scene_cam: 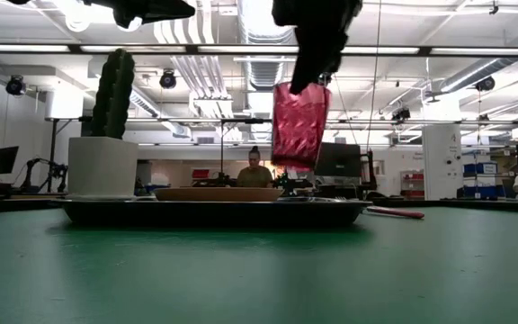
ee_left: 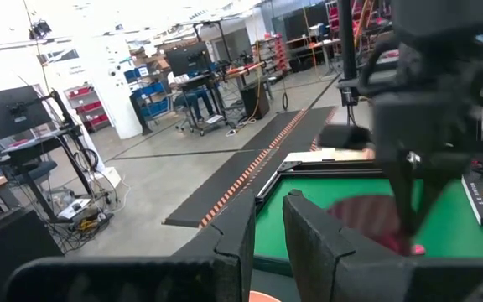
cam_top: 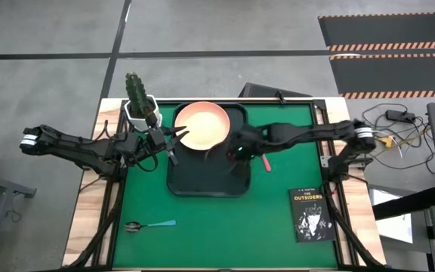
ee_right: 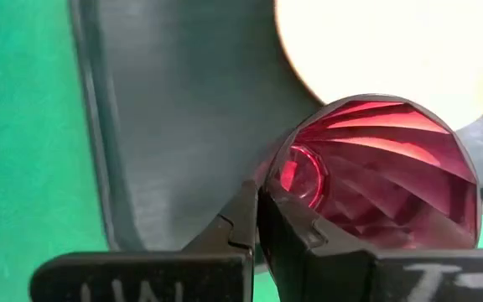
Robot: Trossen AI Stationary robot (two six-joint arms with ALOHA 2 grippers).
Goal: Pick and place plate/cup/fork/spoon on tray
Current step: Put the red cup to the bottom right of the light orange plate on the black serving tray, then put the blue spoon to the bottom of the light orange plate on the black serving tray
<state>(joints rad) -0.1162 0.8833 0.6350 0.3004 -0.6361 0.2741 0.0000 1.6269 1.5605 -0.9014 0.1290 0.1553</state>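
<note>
The right gripper [ee_right: 258, 214] hangs over the right part of the tray [cam_top: 195, 181], its fingers pinched on the rim of the cup [ee_right: 384, 180]: one finger sits inside the wall, the other outside, with the cup's body to one side of them. In the low view the cup [scene_cam: 299, 124] is in the air, tilted, clear above the tray [scene_cam: 214, 211] and the plate [scene_cam: 218, 193]. From above, the right gripper [cam_top: 232, 151] lies just right of the plate [cam_top: 201, 125], which rests in the tray's far part.

The left gripper [cam_top: 174, 143] hovers at the tray's far left edge, close to the plate's left rim; its fingers [ee_left: 313, 231] are nearly pressed together with only a thin slit between them, and they hold nothing.

The fork [cam_top: 266, 162] lies on the green mat just right of the tray. The spoon [cam_top: 148, 225] lies near the front left of the mat, well apart from the tray. A cactus pot [cam_top: 139, 106] stands at the far left, beside the tray's corner, and a book [cam_top: 310, 215] lies at the near right.
</note>
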